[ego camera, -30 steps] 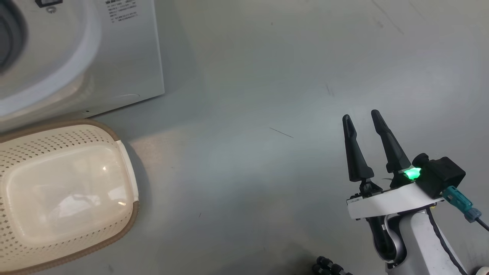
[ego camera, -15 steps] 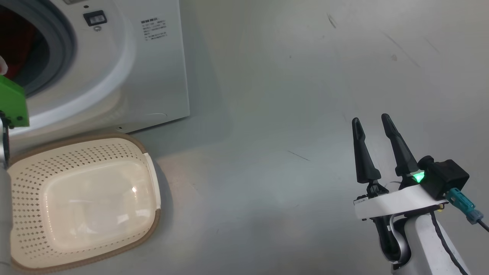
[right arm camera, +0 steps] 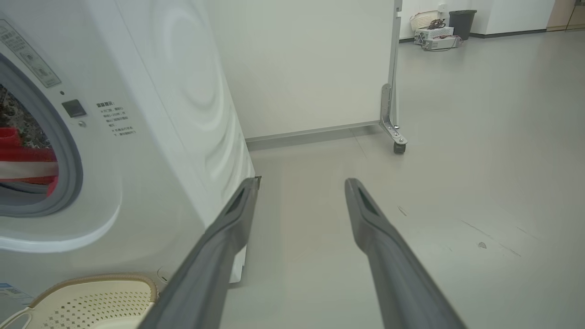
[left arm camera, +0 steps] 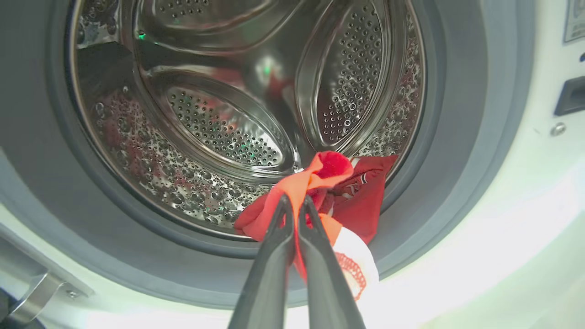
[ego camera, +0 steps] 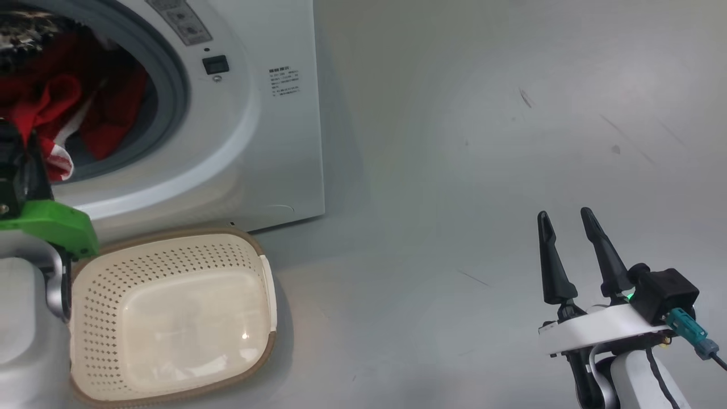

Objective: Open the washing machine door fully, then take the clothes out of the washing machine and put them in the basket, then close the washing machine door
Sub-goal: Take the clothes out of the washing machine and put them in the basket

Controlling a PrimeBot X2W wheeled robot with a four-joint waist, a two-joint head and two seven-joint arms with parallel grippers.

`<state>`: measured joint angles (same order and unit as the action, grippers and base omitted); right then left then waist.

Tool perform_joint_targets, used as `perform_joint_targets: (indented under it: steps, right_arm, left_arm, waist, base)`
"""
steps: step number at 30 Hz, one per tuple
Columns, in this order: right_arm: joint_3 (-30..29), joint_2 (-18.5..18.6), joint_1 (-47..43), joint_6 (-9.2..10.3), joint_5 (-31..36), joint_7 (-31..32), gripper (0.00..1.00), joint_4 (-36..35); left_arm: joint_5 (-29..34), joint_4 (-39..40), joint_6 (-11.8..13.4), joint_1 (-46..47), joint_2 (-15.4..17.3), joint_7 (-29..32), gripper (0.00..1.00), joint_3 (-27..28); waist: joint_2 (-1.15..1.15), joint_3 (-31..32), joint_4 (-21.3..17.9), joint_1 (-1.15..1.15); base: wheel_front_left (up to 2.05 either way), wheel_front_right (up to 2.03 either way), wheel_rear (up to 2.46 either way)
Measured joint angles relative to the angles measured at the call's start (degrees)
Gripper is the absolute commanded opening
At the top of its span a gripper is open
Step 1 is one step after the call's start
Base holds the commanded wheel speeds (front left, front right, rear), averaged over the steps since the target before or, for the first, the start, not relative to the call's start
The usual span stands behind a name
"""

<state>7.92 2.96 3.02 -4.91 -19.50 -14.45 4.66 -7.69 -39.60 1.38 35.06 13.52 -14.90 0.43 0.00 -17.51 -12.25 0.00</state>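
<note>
Left wrist view: clothes (left arm camera: 363,201) in tool (left arm camera: 295,201)

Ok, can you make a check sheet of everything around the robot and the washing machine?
Surface: grey floor, a few dark scuffs.
Job's things: washing machine mouth stands open; red clothes at the front lip of the drum; basket empty, on the floor before the machine.
Clutter: dark bin and boxes far off by the wall.
Hands: left hand shut on the clothes; right hand open above the floor, holding nothing.
Cables: teal-plugged cable at the right wrist.
Surroundings: white partition on a caster beside the machine.
</note>
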Motion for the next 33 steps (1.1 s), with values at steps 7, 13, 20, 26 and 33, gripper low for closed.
perform_joint_targets:
  steps: [7, 13, 20, 26, 33]
  right_arm:
    - [-0.3, 0.4, -2.7, -0.02, 0.5, 0.0, 1.0, 0.0]
    - [-0.3, 0.5, -3.7, -0.08, 0.5, 0.0, 1.0, -0.2]
    - [-0.3, 0.5, -4.8, -0.08, 1.0, 0.0, 1.0, -0.6]
    - [0.2, 0.5, -5.0, -0.33, 1.1, 0.0, 1.0, -0.6]
    - [0.6, 0.5, -5.4, -0.56, 1.1, 0.0, 1.0, -0.6]
  left_arm:
    - [-0.3, 5.6, 0.0, -5.3, -1.6, 0.0, 0.0, 0.4]
    - [0.6, 19.6, 0.6, -6.6, -1.7, 0.2, 0.0, 0.7]
    - [2.0, 33.6, 0.9, -8.7, -1.9, 0.2, 0.0, 1.4]
    - [2.8, 41.3, 1.3, -10.8, -2.4, 0.1, 0.0, 1.7]
    - [2.7, 42.5, 1.3, -16.4, -3.4, 0.1, 0.0, 1.5]
  waist:
    - [0.0, 3.9, 2.6, 0.0]
    - [0.0, 6.0, 4.9, 0.0]
    - [0.0, 7.5, 6.6, 0.0]
    - [0.0, 8.3, 7.3, 0.0]
    - [0.0, 8.6, 7.2, 0.0]
  base:
    - [0.0, 0.0, 0.0]
    - [0.0, 0.0, 0.0]
    - [0.0, 0.0, 0.0]
    - [0.0, 0.0, 0.0]
    - [0.0, 0.0, 0.0]
